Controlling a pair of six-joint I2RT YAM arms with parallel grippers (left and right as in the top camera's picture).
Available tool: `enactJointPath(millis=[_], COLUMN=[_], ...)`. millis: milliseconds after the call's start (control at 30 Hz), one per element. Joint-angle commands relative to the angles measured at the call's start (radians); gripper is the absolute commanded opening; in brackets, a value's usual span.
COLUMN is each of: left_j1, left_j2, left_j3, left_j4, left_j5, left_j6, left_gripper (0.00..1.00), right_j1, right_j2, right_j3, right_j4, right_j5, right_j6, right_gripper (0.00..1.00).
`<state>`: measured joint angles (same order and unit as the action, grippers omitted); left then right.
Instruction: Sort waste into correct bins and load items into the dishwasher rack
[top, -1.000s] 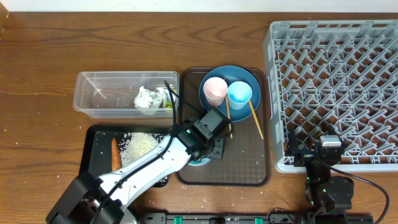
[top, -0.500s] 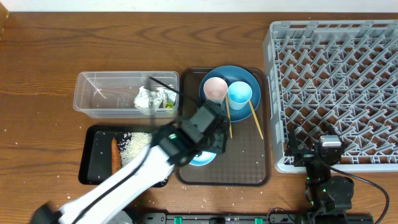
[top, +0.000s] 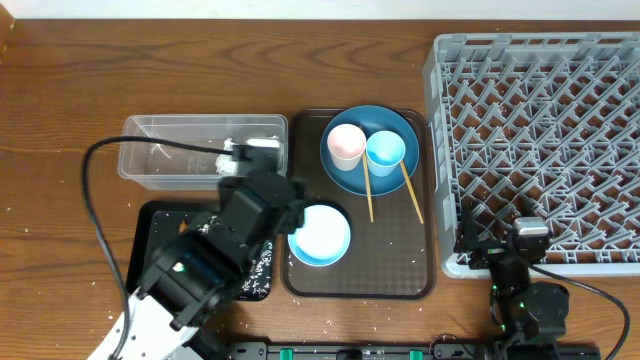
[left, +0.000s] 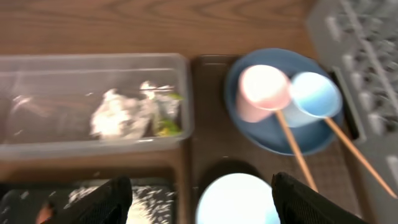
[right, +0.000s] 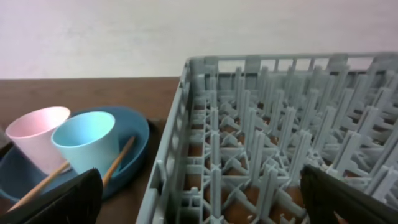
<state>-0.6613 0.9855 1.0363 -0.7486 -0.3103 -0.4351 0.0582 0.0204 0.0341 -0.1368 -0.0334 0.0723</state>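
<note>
One pale bowl (top: 320, 233) sits on the brown tray (top: 400, 272) near the blue plate (top: 385, 181).

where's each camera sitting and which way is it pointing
Overhead: fixed above, facing straight down on the wooden table; the left arm and right arm show.
Left wrist: above the table, looking down at the pale blue-white bowl and clear plastic tub; the open left claw frames the bottom edge.
Right wrist: low beside the grey plastic dishwasher rack, facing level across it toward the wall; the open right claw sits in the bottom corners.
Shared: both wrist views catch the round blue plate with the pink cup and light-blue cup.
</note>
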Motion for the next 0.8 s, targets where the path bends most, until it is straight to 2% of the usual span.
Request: enactJointPath(millis=[0, 100, 233, 333, 467, 567, 667, 733, 767], left_j1=[0.080, 0.168, 0.252, 0.282, 0.284, 0.284, 0.284, 0.284, 0.284], left_j2=[-0.013, -0.008, 0.003, 0.010, 0.019, 0.023, 0.028, 0.031, 0.031], left_j3=[0.009, 0.009, 0.009, 0.008, 0.008, 0.008, 0.008, 0.008, 0.008], left_j4=[-0.015, -0.033, -0.057, -0.082, -0.085, -0.088, -0.121, -0.131, -0.132], left_j5=[0.022, 0.086, 0.086, 0.086, 0.086, 0.086, 0.087, 0.086, 0.086], left_j6=[-0.031, -0.031, -0.030, -0.030, -0.030, -0.030, -0.030, -0.030, -0.030], left_gripper=[0.74, 0.74, 0.75, 0.84, 0.88, 0.89, 0.91, 0.92, 0.92], right_j1=[-0.019, -0.019, -0.019, -0.019, -0.018, -0.018, -0.018, -0.018, -0.018], right_j2=[0.021, 0.115, 0.336, 0.565, 0.863, 1.033, 1.153, 1.218, 1.248], right_j3=[0.137, 0.343, 0.676, 0.959, 1.287, 1.425, 1.450, 1.441, 1.439], right_j4=[-0.098, -0.188, -0.381, -0.610, -0.908, -1.012, -1.010, -1.011, -1.020], right_j5=[-0.042, -0.051, -0.108, -0.173, -0.268, -0.399, -0.494, -0.535, -0.537], right_j6=[0.039, 0.057, 0.073, 0.076, 0.099, 0.099, 0.098, 0.094, 0.094], right_gripper=[0.99, 0.99, 0.99, 0.99, 0.99, 0.99, 0.99, 0.91, 0.79])
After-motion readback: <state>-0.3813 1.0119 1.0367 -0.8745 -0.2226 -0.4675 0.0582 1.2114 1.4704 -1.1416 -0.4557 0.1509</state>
